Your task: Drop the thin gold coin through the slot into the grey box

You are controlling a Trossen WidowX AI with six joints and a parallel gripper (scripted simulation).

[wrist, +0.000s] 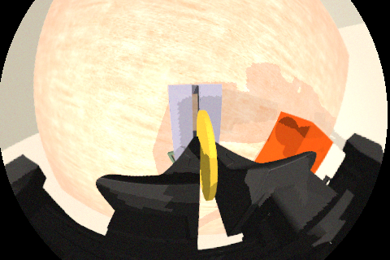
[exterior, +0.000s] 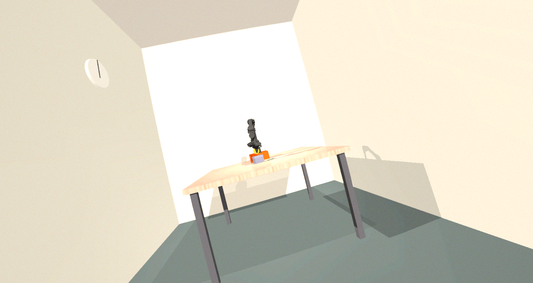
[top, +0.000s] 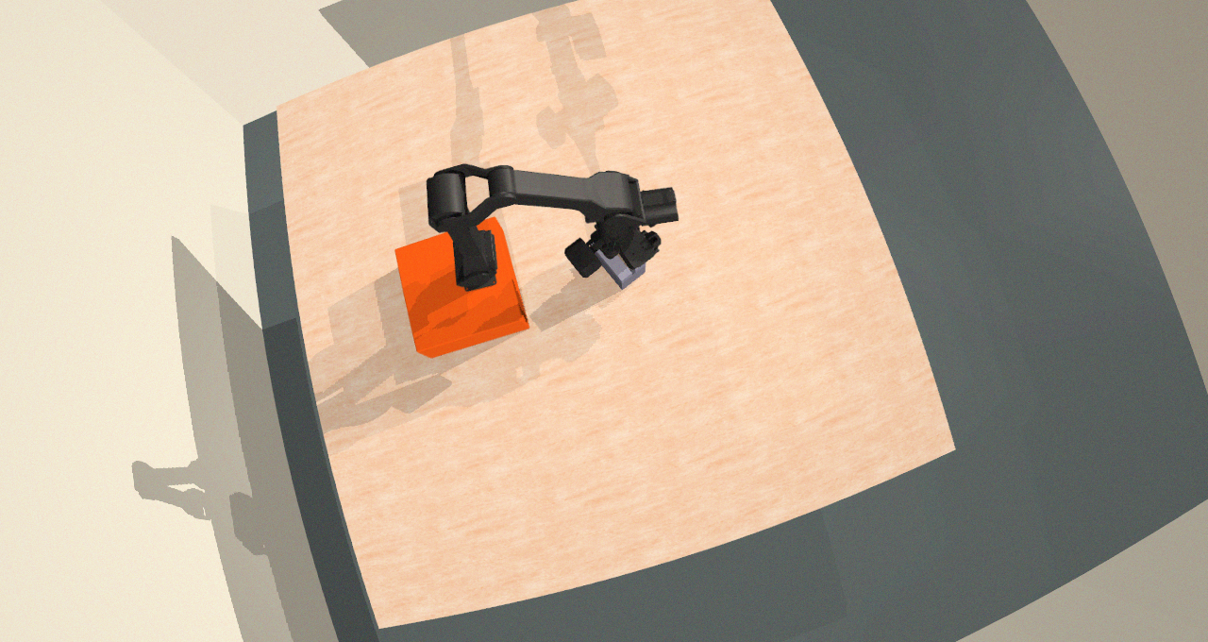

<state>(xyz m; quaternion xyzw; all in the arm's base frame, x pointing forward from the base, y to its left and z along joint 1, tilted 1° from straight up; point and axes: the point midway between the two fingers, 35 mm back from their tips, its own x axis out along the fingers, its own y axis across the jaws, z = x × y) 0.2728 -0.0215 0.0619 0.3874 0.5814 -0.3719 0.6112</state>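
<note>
Wrist view gives me the gold coin [wrist: 206, 155] edge-on, pinched between the two dark fingers of my claw [wrist: 207, 174], which is clamped shut on it. Its upper edge overlaps the near end of the grey box [wrist: 195, 116], and the coin lines up closely with the narrow slot [wrist: 194, 110] running down the lid; I cannot tell whether the coin touches the lid. A sliver of the green holder [wrist: 171, 156] peeks out at the box's lower left corner, beside my left finger. From the top view, the claw [top: 614, 253] hangs directly over the box [top: 623, 273], covering most of it. The orange block [top: 460, 287] under the arm's base sits well apart to one side on the wooden surface [top: 676, 384]. In the exterior view the box [exterior: 257, 159] stands just in front of the orange block [exterior: 264, 154].
</note>
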